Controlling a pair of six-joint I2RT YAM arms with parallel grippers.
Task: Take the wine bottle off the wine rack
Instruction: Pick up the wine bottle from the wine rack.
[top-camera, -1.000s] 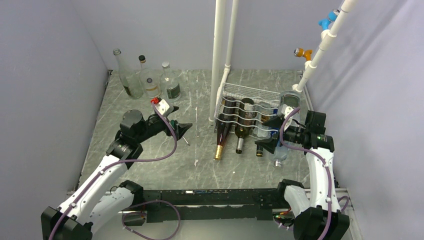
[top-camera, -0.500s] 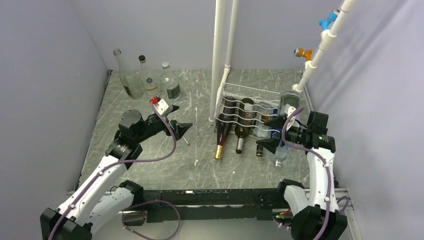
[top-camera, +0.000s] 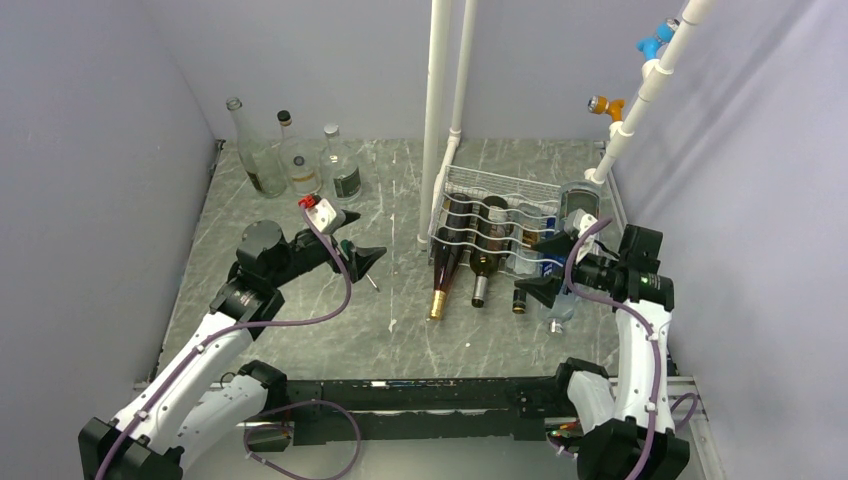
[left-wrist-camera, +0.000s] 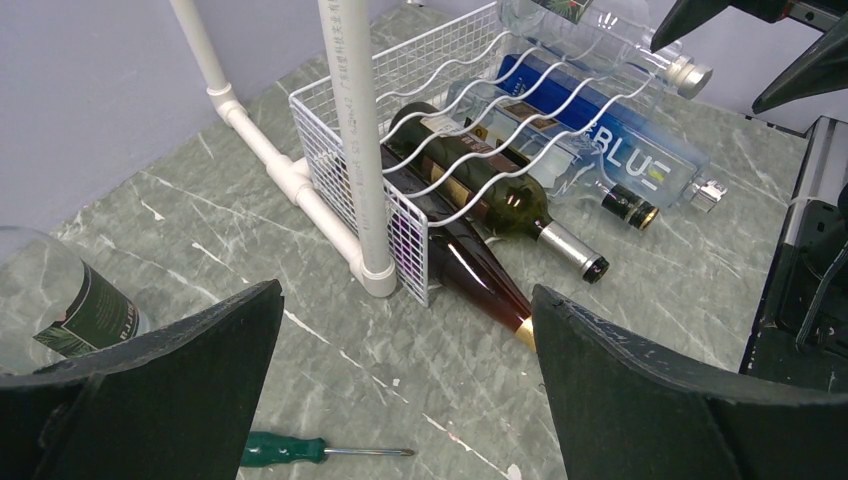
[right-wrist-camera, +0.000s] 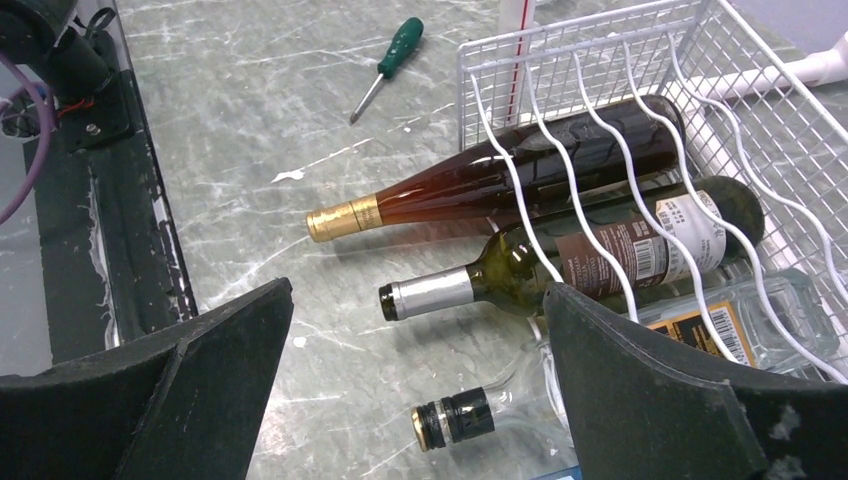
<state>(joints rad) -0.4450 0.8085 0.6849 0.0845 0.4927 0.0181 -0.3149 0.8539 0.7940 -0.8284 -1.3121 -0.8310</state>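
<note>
Right gripper (top-camera: 535, 266): drifted slightly toward 5 o'clock over 1 second; jaws spread, empty.
Left gripper (top-camera: 360, 236): released, idle at 9 o'clock of wine rack (top-camera: 500, 188).
Wine bottle (top-camera: 486, 262): in rack, neck toward 6 o'clock.
Grasp: likely best on neck, drawn straight toward 6 o'clock.

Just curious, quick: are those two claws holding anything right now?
Left gripper: open, holding nothing.
Right gripper: open, holding nothing.

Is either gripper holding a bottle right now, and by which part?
Nothing is held. The left gripper and the right gripper are both open and empty, neither closed on any bottle.
</note>
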